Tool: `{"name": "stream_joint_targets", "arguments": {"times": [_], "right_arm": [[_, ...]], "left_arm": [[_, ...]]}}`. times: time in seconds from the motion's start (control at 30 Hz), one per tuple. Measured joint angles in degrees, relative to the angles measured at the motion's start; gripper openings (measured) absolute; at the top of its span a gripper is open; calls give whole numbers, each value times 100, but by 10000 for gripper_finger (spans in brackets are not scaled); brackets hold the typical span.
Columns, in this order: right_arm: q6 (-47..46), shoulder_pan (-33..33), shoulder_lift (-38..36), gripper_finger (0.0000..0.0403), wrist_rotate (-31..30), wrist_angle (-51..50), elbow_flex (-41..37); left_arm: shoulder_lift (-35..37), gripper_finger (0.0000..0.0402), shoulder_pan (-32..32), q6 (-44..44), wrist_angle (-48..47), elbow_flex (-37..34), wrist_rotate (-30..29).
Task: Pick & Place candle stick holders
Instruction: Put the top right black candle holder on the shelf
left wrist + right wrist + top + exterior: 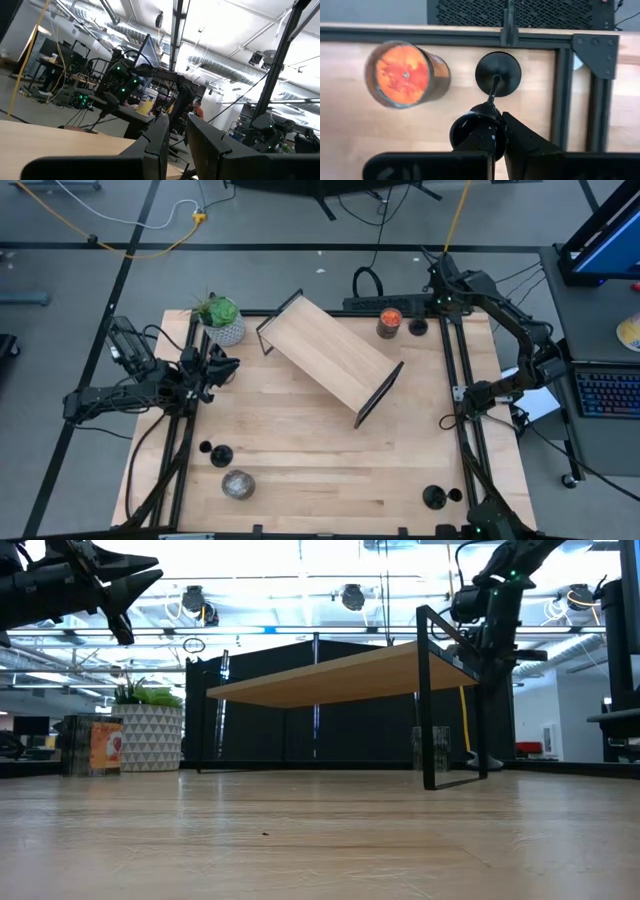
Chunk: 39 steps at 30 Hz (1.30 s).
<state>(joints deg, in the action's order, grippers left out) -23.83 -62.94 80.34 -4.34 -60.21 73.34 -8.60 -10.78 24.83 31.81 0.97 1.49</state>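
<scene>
One black candle stick holder (490, 100) stands by the table's far right corner, next to a red-filled jar (405, 75). My right gripper (492, 142) comes down on it from above and is shut on its cup; in the high view this gripper (432, 308) is over the holder (418, 327). One more holder stands on its base near the front left, and another (433, 497) stands at the front right. My left gripper (177, 125) hangs raised over the table's left edge, its fingers a narrow slit apart and holding nothing. My right gripper has the holder's cup top (479, 131). One finger (520, 137) lies against the cup's outer side and the cup hides the other. The fingers slant down from above. The stem runs down to the round base (498, 74); whether the base rests on the table I cannot tell.
A wooden shelf (330, 355) on black frames lies slantwise across the table's middle. A potted plant (222, 320) stands at the far left and a silvery jar (238, 485) at the front left. A black frame rail (560, 90) runs close beside the held holder.
</scene>
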Motion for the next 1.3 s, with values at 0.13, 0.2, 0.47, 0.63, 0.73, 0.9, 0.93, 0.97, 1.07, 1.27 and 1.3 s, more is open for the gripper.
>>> {"name": "stream_joint_targets", "arguments": {"times": [0.13, 0.2, 0.47, 0.63, 0.73, 0.9, 0.93, 0.97, 1.07, 1.27, 1.3], "right_arm": [[37, 0, -9, 5, -2, -37, 16], [49, 0, -9, 5, 14, -109, 59], [227, 0, -20, 5, 272, -835, 633], [384, 2, -26, 5, 487, -1540, 1236], [503, 10, -26, 5, 632, -2090, 1689], [546, 136, -31, 5, 656, -2903, 2516], [541, 163, -34, 5, 658, -3008, 2686], [510, 191, -45, 5, 663, -3026, 2845], [398, 234, -131, 5, 869, -2965, 3317], [188, 364, -205, 5, 1563, -2982, 4120], [140, 437, -203, 5, 1641, -2983, 4203]], "left_arm": [[0, 72, 1, 19, 0, 0, 1], [-1, 72, 0, 16, -1, 0, -1], [0, 72, 0, 16, -1, 0, -1], [0, 72, 1, 14, -2, 0, -3], [0, 72, 1, -10, -2, 0, -3], [0, 72, 0, -47, -2, 0, -5], [0, 72, 0, -47, -2, 0, -5], [0, 72, -1, -48, -2, 0, -5], [-1, 72, -1, -51, -4, 0, -5], [0, 72, -1, -43, -12, 0, -5], [0, 72, 1, -39, -12, 0, -5]]}}
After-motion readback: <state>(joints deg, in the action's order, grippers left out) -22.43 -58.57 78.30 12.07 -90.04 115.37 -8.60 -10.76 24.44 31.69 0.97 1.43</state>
